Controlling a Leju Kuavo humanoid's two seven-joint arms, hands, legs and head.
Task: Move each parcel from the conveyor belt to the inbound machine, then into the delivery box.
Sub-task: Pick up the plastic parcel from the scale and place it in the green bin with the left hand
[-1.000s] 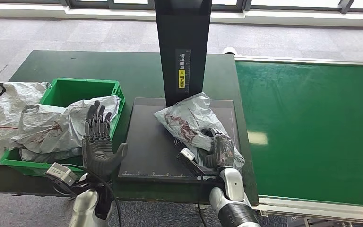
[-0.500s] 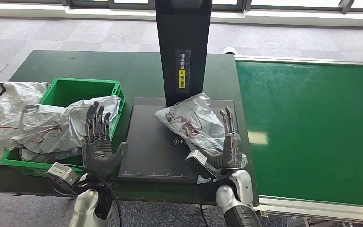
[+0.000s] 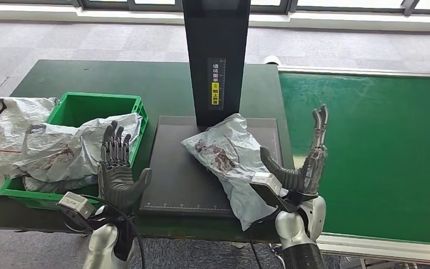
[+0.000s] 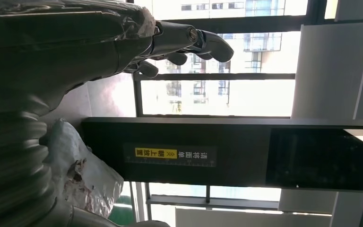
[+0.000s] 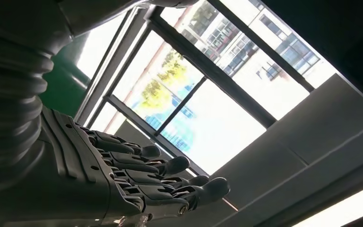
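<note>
Right hand (image 3: 302,171) has released and lifted off the parcel (image 3: 230,159), fingers spread; the parcel's long axis runs far-left to near-right across the scanner plate (image 3: 173,179).

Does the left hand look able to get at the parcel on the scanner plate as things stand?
Probably yes. The left hand is open and holds nothing, level with the plate's near left edge. Only bare plate lies between it and the parcel; the right hand is raised beside the parcel's right side.
</note>
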